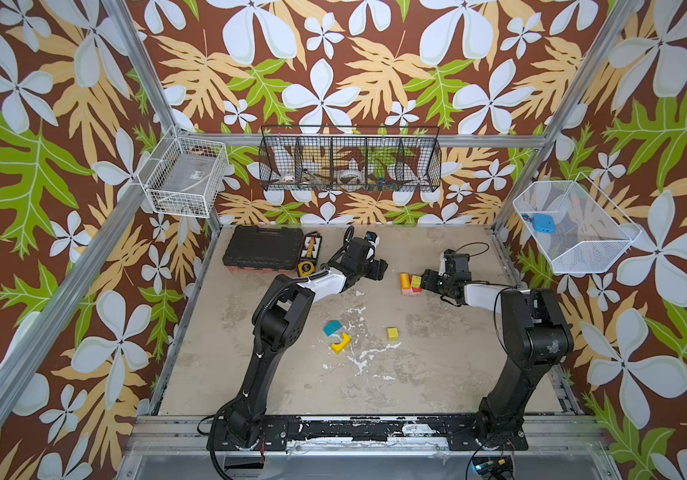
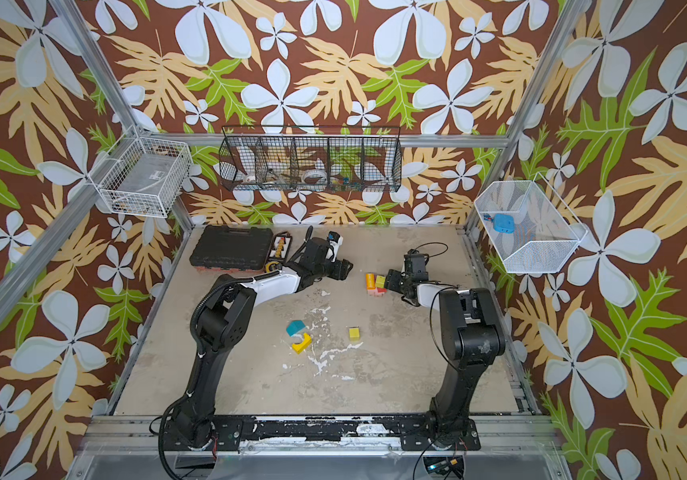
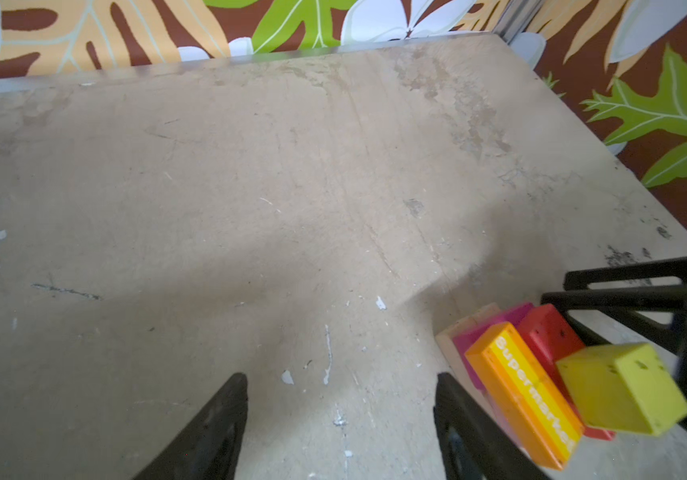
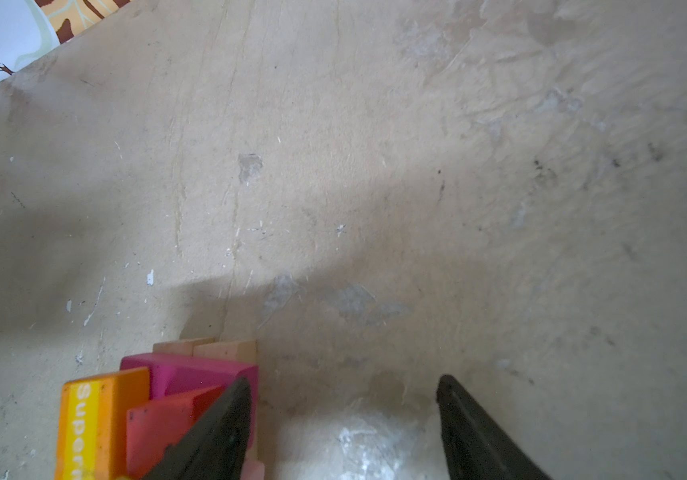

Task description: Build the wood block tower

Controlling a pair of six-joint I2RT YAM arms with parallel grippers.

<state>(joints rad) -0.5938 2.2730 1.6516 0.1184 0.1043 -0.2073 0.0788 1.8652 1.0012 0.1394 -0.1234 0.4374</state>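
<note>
The tower (image 1: 410, 286) stands right of the middle, toward the surface's back edge. My right fingers (image 4: 217, 428) are spread with only bare surface between them and hold nothing; one overlaps the red block (image 4: 167, 419). The yellow-green cube (image 3: 624, 386) looks tilted on top, and I judge it isn't properly seated. I'd square it gently, then draw straight back, never sideways. My left fingers (image 3: 217, 424) are spread and empty near the tower. The teal block (image 1: 334, 328) waits nearer the front edge.
</note>
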